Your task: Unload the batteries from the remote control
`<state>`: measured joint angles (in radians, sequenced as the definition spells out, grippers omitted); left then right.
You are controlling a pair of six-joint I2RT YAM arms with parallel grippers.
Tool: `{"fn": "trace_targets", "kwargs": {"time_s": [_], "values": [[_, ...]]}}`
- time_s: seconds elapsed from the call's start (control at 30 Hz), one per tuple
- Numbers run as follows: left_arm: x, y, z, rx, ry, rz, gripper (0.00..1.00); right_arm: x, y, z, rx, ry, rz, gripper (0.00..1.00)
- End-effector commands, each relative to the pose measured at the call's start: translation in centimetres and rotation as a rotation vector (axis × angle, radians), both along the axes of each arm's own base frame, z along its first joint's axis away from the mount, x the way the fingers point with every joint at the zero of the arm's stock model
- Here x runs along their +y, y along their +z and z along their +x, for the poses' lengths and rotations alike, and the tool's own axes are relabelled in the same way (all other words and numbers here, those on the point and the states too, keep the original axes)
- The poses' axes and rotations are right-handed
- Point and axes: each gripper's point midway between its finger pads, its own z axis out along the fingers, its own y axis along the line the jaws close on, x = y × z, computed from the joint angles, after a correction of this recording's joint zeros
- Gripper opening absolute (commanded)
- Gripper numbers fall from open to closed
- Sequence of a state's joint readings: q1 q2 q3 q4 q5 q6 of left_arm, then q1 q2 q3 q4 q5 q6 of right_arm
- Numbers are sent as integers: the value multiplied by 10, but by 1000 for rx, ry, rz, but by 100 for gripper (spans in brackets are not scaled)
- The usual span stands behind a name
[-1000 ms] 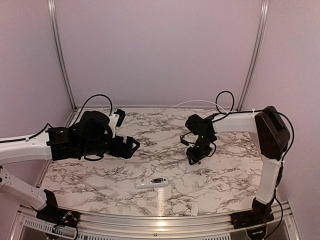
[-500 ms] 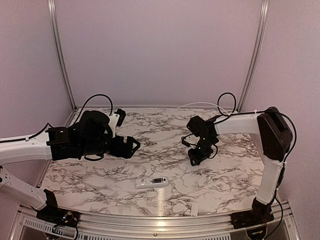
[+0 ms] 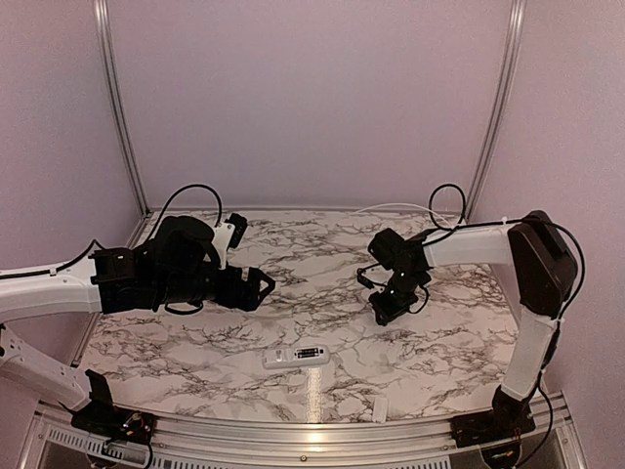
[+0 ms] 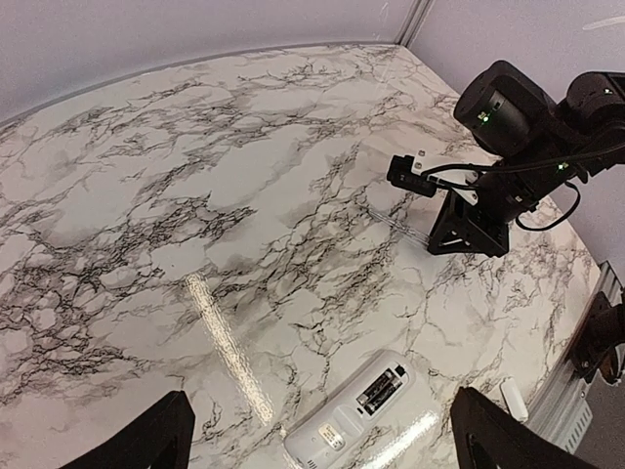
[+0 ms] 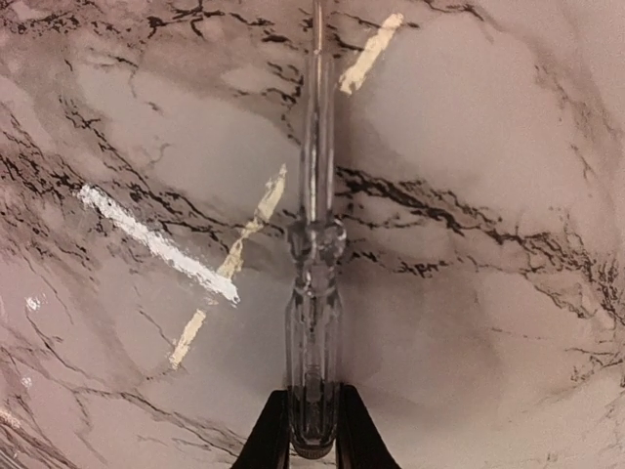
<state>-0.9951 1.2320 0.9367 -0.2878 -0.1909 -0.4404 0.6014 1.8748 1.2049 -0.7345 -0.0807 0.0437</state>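
The white remote control (image 3: 296,356) lies back-up on the marble table near the front edge. Its compartment is uncovered and two dark batteries (image 4: 381,390) sit side by side in it. My left gripper (image 3: 256,286) hovers to the left of and behind the remote, open and holding nothing; in the left wrist view its gripper (image 4: 327,435) spans the remote (image 4: 356,415). My right gripper (image 3: 386,308) is low over the table's right middle, shut on the handle of a thin clear stick-like tool (image 5: 314,283) that lies along the marble, its tip pointing away from the gripper (image 5: 312,435).
A small flat white plastic piece (image 3: 380,409) lies at the front edge, right of the remote. Aluminium rails (image 3: 293,430) border the table, and plain walls close the back and sides. A white cable (image 3: 391,204) runs along the back right.
The right gripper's jaws have closed onto the clear tool's handle, and its wrist has shifted slightly right. The left arm and the remote have not moved.
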Motion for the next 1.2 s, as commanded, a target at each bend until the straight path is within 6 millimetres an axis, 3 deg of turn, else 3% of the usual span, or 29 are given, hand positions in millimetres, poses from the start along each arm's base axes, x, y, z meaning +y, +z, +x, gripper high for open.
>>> {"fn": "trace_targets", "kwargs": {"time_s": [0.0, 0.23, 0.47, 1.17], "values": [[-5, 19, 5, -58, -23, -18, 96, 4, 13, -2, 1, 2, 51, 13], [6, 26, 5, -147, -35, 13, 98, 19, 41, 5, -6, 12, 112, 2], [14, 55, 5, -337, -76, 33, 99, 42, 88, 9, -38, 0, 261, 0], [-8, 77, -3, -739, -469, 426, 98, 107, 189, -43, 22, 44, 586, 0]]}}
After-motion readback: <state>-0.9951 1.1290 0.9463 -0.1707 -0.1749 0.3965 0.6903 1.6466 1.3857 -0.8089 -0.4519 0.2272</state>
